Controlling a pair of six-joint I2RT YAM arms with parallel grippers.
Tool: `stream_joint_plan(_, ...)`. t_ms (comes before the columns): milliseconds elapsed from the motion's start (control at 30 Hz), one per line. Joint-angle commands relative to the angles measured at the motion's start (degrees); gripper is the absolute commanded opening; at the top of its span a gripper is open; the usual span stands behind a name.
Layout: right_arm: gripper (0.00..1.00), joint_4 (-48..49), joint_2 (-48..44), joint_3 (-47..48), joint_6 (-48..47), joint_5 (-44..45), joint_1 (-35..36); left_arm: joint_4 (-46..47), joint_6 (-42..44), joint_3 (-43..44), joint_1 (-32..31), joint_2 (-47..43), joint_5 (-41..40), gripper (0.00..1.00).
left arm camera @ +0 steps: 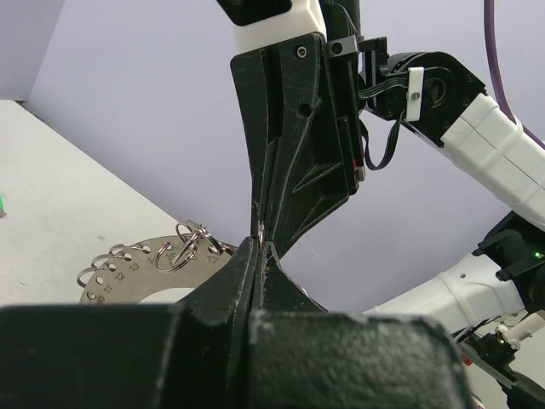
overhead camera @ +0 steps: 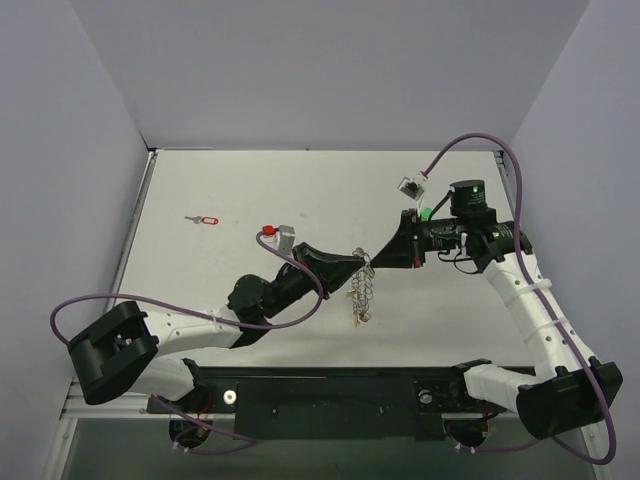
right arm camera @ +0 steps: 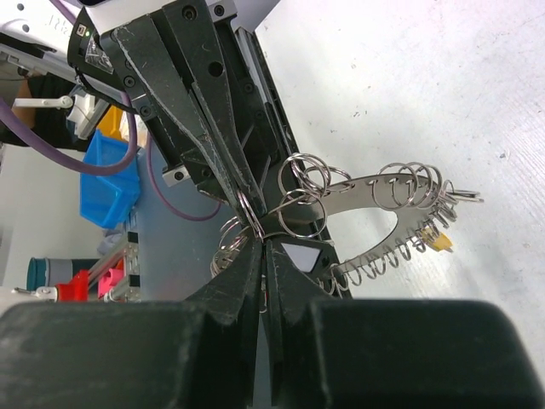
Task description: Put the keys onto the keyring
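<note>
Keyring: flat silver arc strung with small split rings, mid-table, hanging from the meeting fingertips; long axis far to near, free end toward the near edge. Left gripper fully closed, pinching a top ring; right gripper closed tip to tip beside it, hold not discernible. Red-headed key lies far left on the white table; pale lilac walls on three sides.

The keyring is shiny smooth metal, the left gripper and right gripper are dull grainy black plastic, and the red head of the far key may be plastic.
</note>
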Motion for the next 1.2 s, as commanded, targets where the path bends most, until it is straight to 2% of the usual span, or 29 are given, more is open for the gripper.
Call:
stream_joint_plan(0,0.0,4.8,-2.1,-1.8,4.1,-2.5,0.7,18.8,0.8,1.0,0.5,-2.9,-0.9,0.0)
stream_joint_plan(167,0.0,16.4,-3.1,-6.8,13.8,-2.1,0.9,19.1,1.2,0.7,1.2,-3.2,-0.9,0.0)
stream_joint_plan(233,0.0,18.0,-3.2,-7.6,15.6,-1.9,1.3,19.5,1.1,0.8,1.3,-3.2,-0.7,0.0)
stream_joint_plan(567,0.0,18.5,-2.4,-7.7,16.6,-1.1,1.6,21.0,0.5,0.7,1.9,-2.6,-0.1,0.0)
stream_joint_plan(700,0.0,21.5,-2.3,-8.5,20.4,-0.2,0.6,22.1,0.1,0.5,2.3,-2.3,1.1,0.0)
stream_joint_plan(833,0.0,24.7,-1.7,-8.2,25.0,-1.1,-0.1,21.5,0.3,0.6,3.2,-2.3,5.1,0.0)
stream_joint_plan(1167,0.0,24.2,-1.6,-7.1,26.5,-0.3,-1.4,20.0,1.3,-0.8,5.5,-2.2,14.1,0.0)
